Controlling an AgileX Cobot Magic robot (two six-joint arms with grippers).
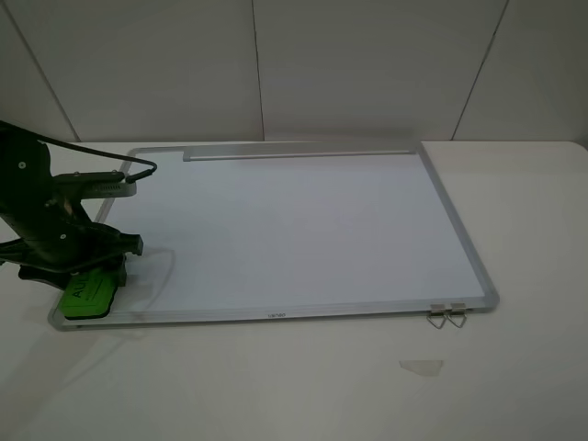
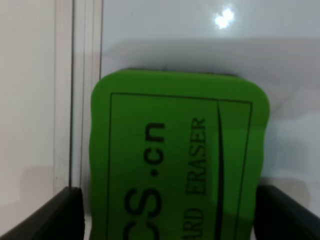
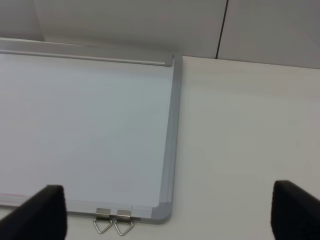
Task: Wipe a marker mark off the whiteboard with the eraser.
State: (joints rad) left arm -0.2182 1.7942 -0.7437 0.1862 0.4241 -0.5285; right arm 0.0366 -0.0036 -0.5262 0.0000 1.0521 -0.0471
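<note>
Your left arm (image 1: 46,220) reaches low, its gripper (image 2: 165,210) fingers spread, apparently clear of contact (edges cropped). Your right gripper (image 3: 165,210) hangs wide open.

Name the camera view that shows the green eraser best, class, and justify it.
The left wrist view: the eraser fills it, printing readable. The exterior high view shows it small, partly under the left arm. The right wrist view misses it.

Surface: a white table (image 1: 514,386) is carrying everything.
Whiteboard (image 1: 294,239): is lying flat on the table, taking up its middle, tray strip at 12 o'clock.
Clips (image 1: 446,315): two, hanging off the board's edge at 5 o'clock, resting on the table.
Scrap (image 1: 421,366): a small pale piece is lying at 5 o'clock, just beyond the clips.
</note>
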